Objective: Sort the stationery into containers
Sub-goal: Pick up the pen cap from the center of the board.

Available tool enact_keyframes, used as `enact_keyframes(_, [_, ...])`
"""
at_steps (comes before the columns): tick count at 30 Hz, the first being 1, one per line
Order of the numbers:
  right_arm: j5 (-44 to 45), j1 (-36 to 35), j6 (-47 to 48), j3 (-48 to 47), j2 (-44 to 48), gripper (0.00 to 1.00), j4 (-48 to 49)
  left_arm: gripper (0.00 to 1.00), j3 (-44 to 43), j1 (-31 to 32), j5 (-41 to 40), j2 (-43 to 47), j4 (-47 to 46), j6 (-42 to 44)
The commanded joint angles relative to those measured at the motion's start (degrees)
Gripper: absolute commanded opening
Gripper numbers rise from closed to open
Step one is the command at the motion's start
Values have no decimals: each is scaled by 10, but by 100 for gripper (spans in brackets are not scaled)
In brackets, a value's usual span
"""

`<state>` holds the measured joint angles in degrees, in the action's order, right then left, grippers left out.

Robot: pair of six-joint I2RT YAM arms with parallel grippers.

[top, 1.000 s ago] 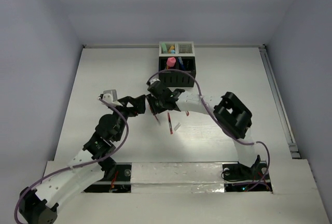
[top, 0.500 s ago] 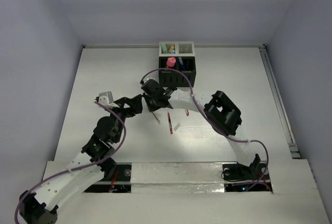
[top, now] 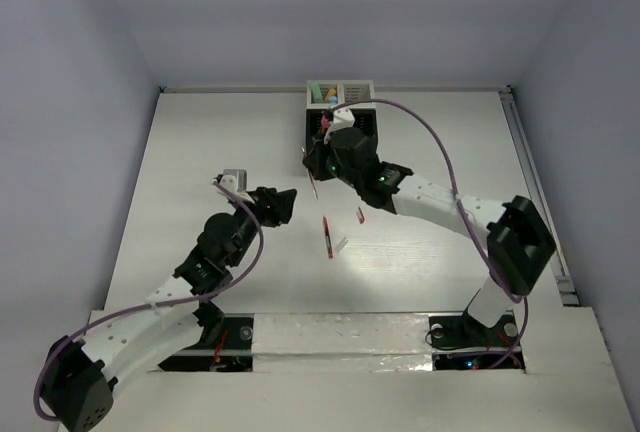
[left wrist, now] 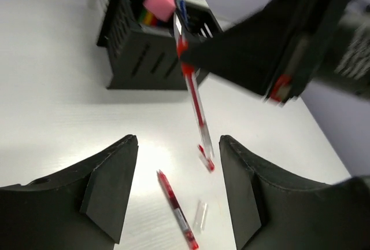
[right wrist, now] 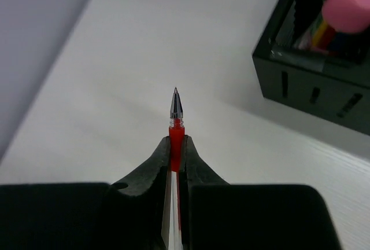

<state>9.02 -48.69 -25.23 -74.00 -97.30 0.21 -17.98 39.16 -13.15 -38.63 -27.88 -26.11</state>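
I read this as a robotics lab test cell: a bare white table (top: 200, 152) boxed in by plain grey walls (top: 60, 72). The left arm (top: 130, 322) and right arm (top: 430, 197) are bolted at its near edge, over silver tape (top: 340, 333), and purple cables (top: 420, 118) run loose along both.

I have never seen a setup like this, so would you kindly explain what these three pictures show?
A robot's left arm and right arm stand at a white table. The overhead picture is taken from above and behind them. The other two come from a camera on each wrist, looking past its own claw. The right claw is shut on a red pen near the black organizer box, which has a white box right behind it. The left claw is open and empty. On the table lie a second red pen and a small pale bit.
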Motion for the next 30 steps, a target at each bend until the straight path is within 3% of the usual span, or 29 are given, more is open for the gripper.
enact_keyframes(1, [-14,-5,-31,54,23,0,134,55,-1,0,94,-29,-87,-9])
enact_keyframes(5, [-41,-5,-65,108,47,0,240,54,-5,0,129,-71,-111,-21])
enact_keyframes(10, [-51,-5,-83,143,53,0,286,56,-5,0,125,-85,-114,-27])
enact_keyframes(14, [-45,-5,-91,176,67,0,340,51,-16,0,110,-115,-97,-28])
enact_keyframes(30, [-76,-5,-112,225,82,0,398,31,-22,-5,150,-170,-137,-40])
